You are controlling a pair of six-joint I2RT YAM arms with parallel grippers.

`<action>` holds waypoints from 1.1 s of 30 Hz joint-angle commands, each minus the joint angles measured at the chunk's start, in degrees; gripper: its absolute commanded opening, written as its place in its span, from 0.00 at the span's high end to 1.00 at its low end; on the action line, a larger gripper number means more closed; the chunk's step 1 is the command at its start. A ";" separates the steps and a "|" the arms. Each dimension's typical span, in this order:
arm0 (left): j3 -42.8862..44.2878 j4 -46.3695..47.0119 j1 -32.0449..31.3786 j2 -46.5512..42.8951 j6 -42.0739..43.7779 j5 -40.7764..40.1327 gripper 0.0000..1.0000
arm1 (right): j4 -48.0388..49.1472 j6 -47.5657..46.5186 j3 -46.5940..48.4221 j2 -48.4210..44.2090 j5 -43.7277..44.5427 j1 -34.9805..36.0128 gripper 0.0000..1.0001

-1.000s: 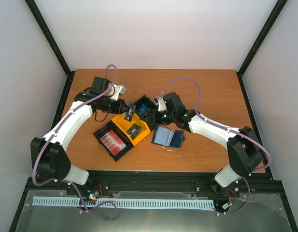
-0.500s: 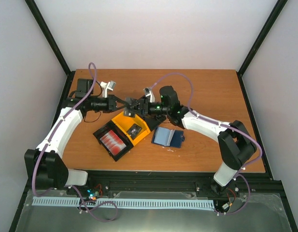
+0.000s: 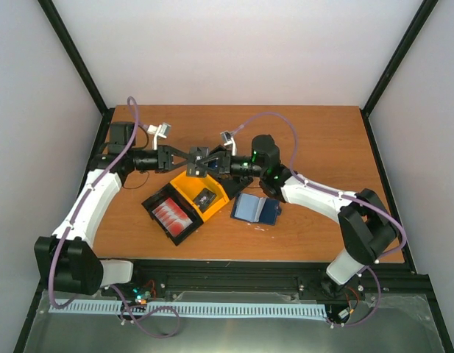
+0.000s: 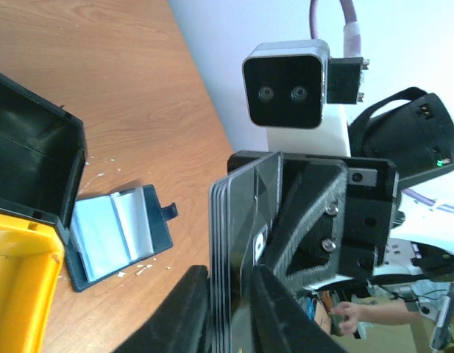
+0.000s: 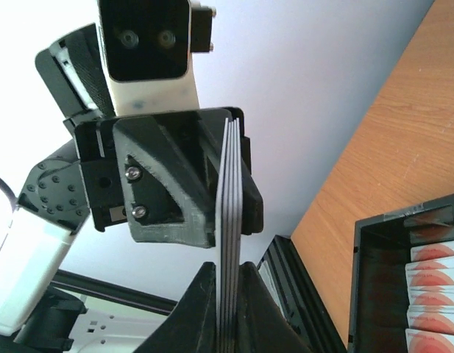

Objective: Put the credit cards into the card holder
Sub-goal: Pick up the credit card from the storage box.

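The card holder (image 3: 256, 209) is a small dark blue wallet lying open on the wooden surface (image 3: 322, 140), right of centre. Its lighter blue inside faces up and its snap tab points right. Just to its left sits a yellow bin (image 3: 191, 185). Joined to the bin's near left side is a black tray (image 3: 154, 203) holding a row of red credit cards (image 3: 171, 215) with white patches.

Above the yellow bin, the two pincers meet tip to tip. The left pincer (image 3: 190, 159) is opening around and the right pincer (image 3: 210, 162) is closed narrowly on the same thin stack of cards (image 3: 199, 162), held on edge in the air. From the wrist cameras the stack's edges look dark grey, so its colour cannot be told for sure.
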 commanded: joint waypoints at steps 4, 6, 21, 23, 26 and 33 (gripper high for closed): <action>-1.50 4.82 1.60 -3.58 -3.82 7.21 0.72 | 9.64 2.44 -3.09 -3.12 -1.73 -1.17 0.97; -1.98 5.43 1.59 -3.93 -4.49 7.70 0.72 | 12.90 3.85 -3.78 -3.39 -3.33 -1.26 0.97; -4.76 8.39 1.59 -7.86 -5.34 14.71 0.59 | 22.63 8.06 -2.32 -5.19 -12.06 -1.20 0.97; -4.92 8.66 1.62 -7.90 -5.26 15.46 0.59 | 23.18 8.29 -1.90 -5.11 -12.66 -1.04 0.97; -5.25 7.76 1.57 -7.67 -4.53 15.25 0.58 | 23.21 8.36 -1.09 -4.98 -13.13 -0.61 0.97; -5.78 6.60 1.57 -6.69 -3.47 14.29 0.58 | 23.87 8.72 0.73 -4.22 -14.13 0.33 0.97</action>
